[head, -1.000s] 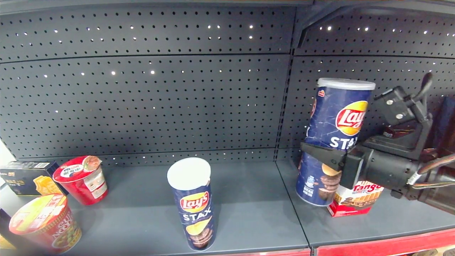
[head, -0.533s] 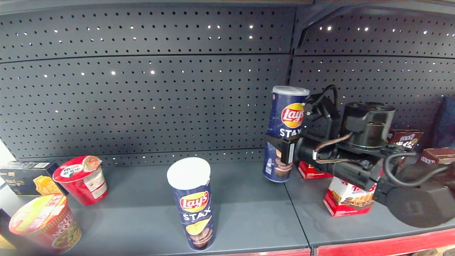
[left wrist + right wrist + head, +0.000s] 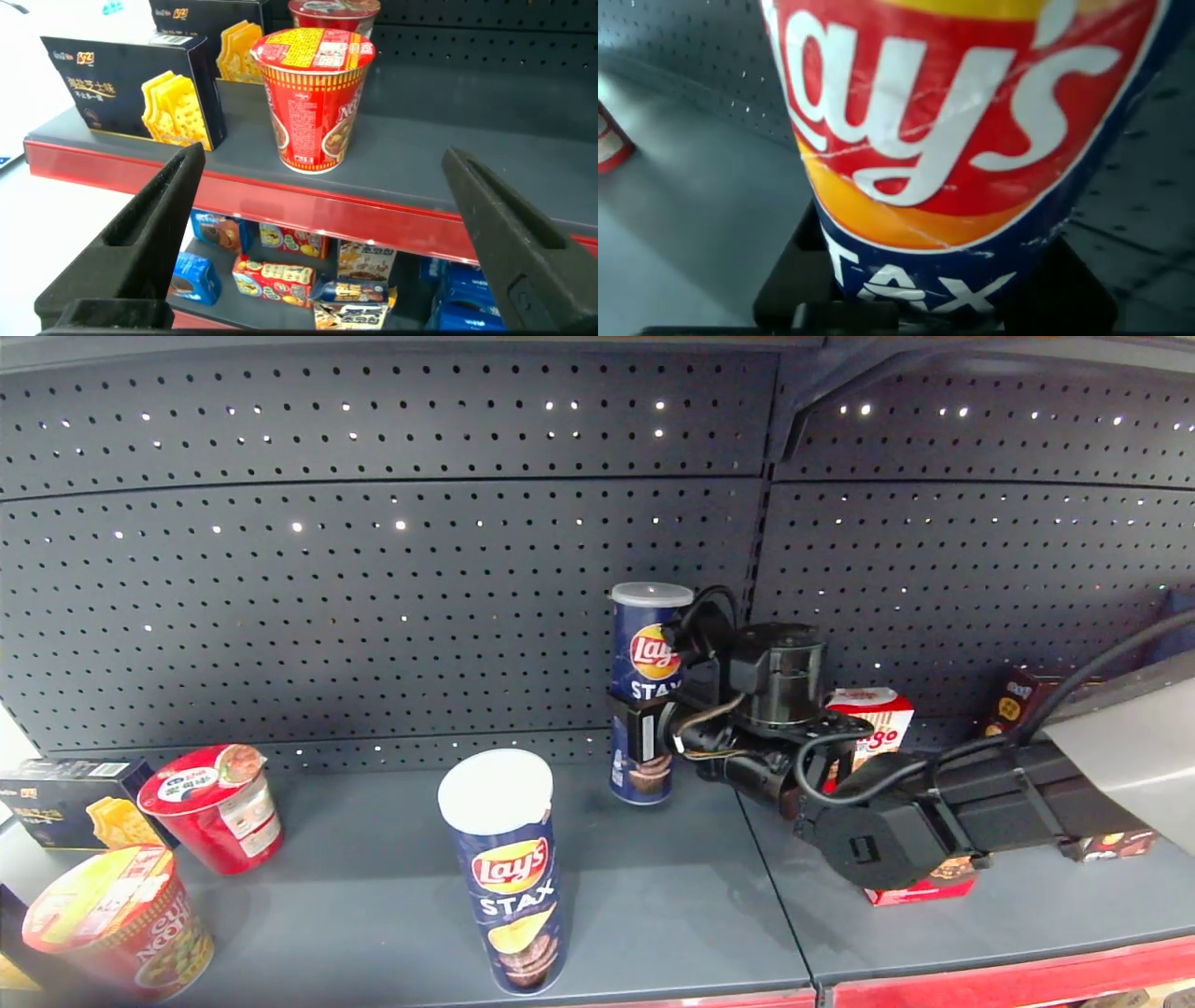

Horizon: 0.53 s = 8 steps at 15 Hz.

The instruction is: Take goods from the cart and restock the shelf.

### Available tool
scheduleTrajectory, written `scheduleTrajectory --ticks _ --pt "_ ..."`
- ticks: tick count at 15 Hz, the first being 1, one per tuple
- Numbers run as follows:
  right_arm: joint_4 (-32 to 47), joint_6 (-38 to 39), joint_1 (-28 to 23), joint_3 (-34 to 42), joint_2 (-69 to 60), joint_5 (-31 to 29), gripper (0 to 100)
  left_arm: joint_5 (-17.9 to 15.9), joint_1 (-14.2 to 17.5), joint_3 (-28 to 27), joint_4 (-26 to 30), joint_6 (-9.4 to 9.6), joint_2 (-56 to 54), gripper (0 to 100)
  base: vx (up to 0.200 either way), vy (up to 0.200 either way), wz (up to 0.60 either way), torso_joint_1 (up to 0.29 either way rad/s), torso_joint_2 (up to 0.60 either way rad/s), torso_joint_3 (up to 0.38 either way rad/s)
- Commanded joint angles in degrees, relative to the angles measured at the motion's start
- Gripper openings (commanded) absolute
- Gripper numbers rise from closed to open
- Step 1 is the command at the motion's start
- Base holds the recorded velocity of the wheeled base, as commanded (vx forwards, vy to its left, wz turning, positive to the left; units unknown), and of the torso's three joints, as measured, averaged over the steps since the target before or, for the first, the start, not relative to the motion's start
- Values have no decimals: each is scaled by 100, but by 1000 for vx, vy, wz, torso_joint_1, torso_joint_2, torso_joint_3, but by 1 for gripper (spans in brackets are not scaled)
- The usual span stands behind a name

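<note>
My right gripper (image 3: 642,728) is shut on a dark blue chip can (image 3: 642,695) with a clear lid, holding it upright at the back of the grey shelf (image 3: 653,896), near the pegboard. The can's base is at or just above the shelf board. In the right wrist view the chip can (image 3: 962,159) is right up against the camera. A second, identical chip can (image 3: 509,873) stands near the shelf's front edge, to the left of the held one. My left gripper (image 3: 327,243) is open, hanging in front of the shelf's left end, below a red noodle cup (image 3: 316,98).
On the left stand two red noodle cups (image 3: 219,807) (image 3: 117,924) and a dark cracker box (image 3: 79,803). Right of my arm are red-and-white wafer boxes (image 3: 868,719) and dark boxes (image 3: 1018,695). The shelf has a red front lip (image 3: 1008,980). Lower shelves hold more goods (image 3: 280,280).
My right arm has carried the chip can leftward and deeper into the shelf, from over the right bay to the back near the bay divider, and lowered it.
</note>
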Motion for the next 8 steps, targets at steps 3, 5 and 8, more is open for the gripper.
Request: scheduleTrajectory --ticks 3,5,8 --pt "-40 -27 105 -388 537 -28 0 2 2 0 -1 -4 -2 100 0 0 0 0 0 0" --pt "-49 -44 114 -564 695 -28 0 2 2 0 -1 -4 -2 100 0 0 0 0 0 0" --pt "-84 -71 141 -678 862 -28 0 2 2 0 -1 -4 -2 100 0 0 0 0 0 0"
